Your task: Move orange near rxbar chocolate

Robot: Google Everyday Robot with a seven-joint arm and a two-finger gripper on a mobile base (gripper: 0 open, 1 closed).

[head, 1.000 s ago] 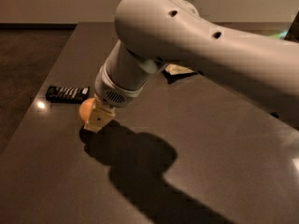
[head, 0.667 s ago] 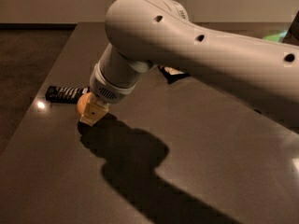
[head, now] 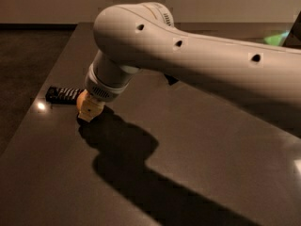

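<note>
— What is seen nearest on the dark table [head: 56, 182]?
— A heavy shadow [head: 127, 149], cast beneath the pale arm [head: 197, 65].
— And the gripper [head: 91, 113]?
— It is held low over the table's left side, opening beside the orange [head: 83, 100], of which only a part is shown at its left.
— Where is the rxbar chocolate [head: 63, 94] found?
— Just behind, laid flat by the left edge, just beside the orange.
</note>
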